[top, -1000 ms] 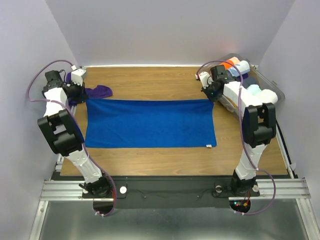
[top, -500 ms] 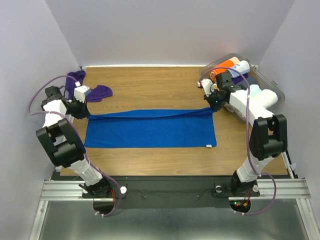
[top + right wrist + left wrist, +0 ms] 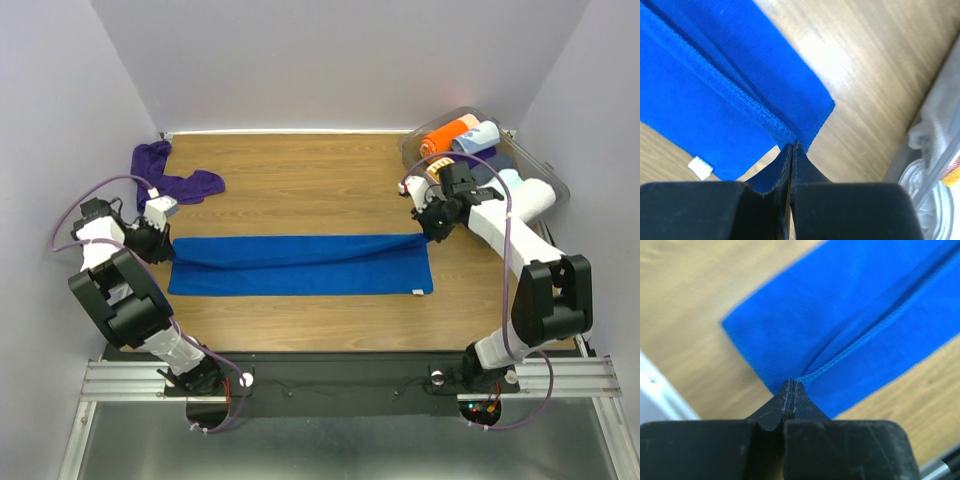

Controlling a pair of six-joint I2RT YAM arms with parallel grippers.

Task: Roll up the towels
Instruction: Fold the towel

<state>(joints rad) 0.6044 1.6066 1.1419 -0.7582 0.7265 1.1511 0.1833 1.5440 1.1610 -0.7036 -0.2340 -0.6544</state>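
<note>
Top external: blue towel (image 3: 300,268) long axis left-right; left pincer (image 3: 171,243), right pincer (image 3: 426,232) each clamping corner

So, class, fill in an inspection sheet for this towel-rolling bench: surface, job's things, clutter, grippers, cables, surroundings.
Surface: wooden table, bare apart from the towels and bin.
Job's things: blue towel lies flat, its far edge doubled over lengthways, not rolled; purple towel crumpled at the far left corner, not rolled.
Clutter: clear bin at the far right holding rolls in orange, pale blue and white.
Grippers: left gripper shut on the blue towel's left corner; right gripper shut on its right corner.
Cables: purple cables loop along both arms, clear of the towel.
Surroundings: plain walls on three sides; metal rail at the near edge.
</note>
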